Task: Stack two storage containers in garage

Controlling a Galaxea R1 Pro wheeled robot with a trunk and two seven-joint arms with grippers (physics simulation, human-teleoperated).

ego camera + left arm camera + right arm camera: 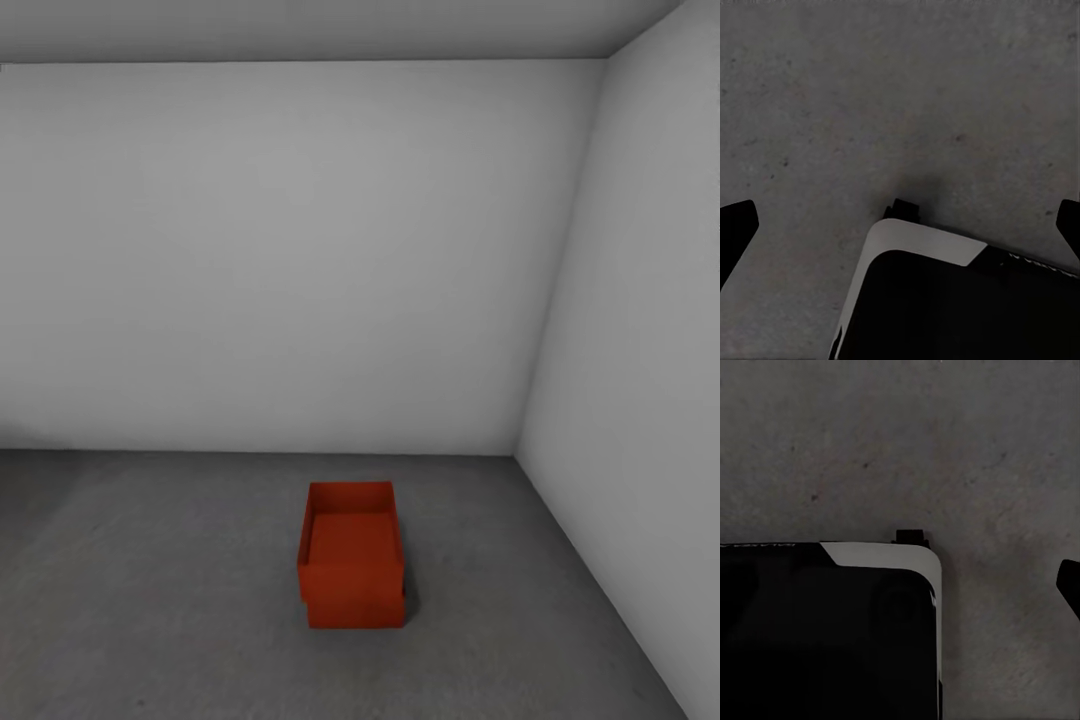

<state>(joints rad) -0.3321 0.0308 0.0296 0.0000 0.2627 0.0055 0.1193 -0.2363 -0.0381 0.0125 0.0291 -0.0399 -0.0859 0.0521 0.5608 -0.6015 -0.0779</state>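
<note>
Two red-orange storage containers stand stacked on the dark grey garage floor (180, 600), near the corner of two white walls. The upper container (350, 535) is open-topped and sits slightly offset on the lower container (357, 612), whose front edge shows beneath it. Both lie well ahead of me, apart from my arms. In the left wrist view, my left gripper (900, 225) hangs open over bare concrete, with a dark fingertip (736, 225) at each side edge. My right gripper (900, 585) also points at the floor, one fingertip (1069, 583) showing at the frame's edge, and it holds nothing.
White walls meet in a corner (520, 440) behind and to the right of the stack. Open concrete stretches to the left of the containers and in front of them. My black-and-white base (945, 300) (825, 622) shows below each wrist.
</note>
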